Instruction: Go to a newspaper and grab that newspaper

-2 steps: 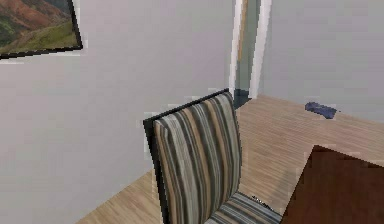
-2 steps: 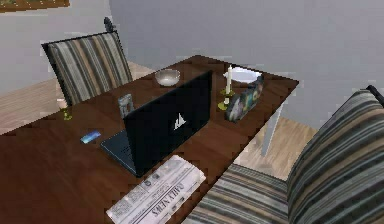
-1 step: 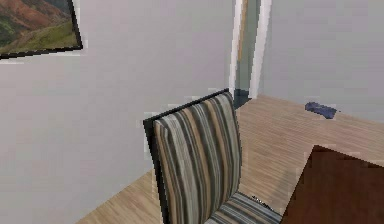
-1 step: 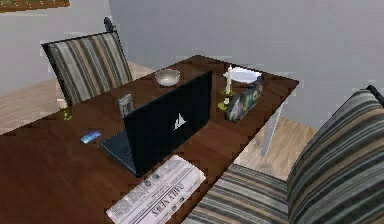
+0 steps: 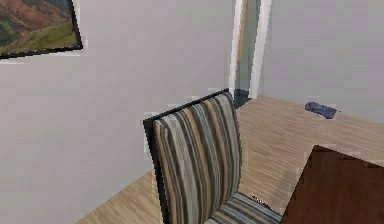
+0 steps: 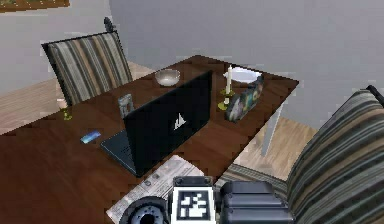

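Low in the arm side view's middle, the newspaper (image 6: 158, 182) lies on the table (image 6: 40, 150) by the laptop (image 6: 170, 125). The gripper (image 6: 146, 212) is right there; I cannot tell if it holds anything. Best to go down slowly and keep off the laptop.

I see an open dark laptop (image 6: 165, 125) on the brown worktop (image 6: 40, 160), a pale bowl (image 6: 167, 77) beyond it, and a striped chair (image 5: 200, 155) ahead.

Striped chairs (image 6: 88, 65) are standing at a dark wooden table (image 6: 40, 165). Pale walls (image 5: 110, 110) are enclosing a wood floor (image 5: 280, 130), with a doorway (image 5: 247, 50) opening beyond.
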Controlling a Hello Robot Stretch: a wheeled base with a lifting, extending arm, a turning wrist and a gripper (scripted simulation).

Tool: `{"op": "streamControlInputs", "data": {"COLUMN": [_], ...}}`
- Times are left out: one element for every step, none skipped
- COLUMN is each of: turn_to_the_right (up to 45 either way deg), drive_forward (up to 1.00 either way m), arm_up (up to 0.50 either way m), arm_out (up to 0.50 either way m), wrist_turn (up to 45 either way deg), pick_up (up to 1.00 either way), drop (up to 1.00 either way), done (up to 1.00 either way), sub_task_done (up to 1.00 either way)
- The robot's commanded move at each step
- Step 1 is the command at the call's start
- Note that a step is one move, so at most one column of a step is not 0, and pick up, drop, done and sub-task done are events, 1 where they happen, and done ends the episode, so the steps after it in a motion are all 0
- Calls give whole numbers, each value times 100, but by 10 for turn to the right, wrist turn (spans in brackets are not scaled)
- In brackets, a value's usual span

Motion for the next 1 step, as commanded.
{"op": "streamControlInputs", "data": {"turn_to_the_right": [0], "drive_forward": [0], "arm_up": [0], "arm_out": [2], "wrist_turn": [0], "pick_up": [0], "drop": [0], "done": [0], "sub_task_done": [0]}}
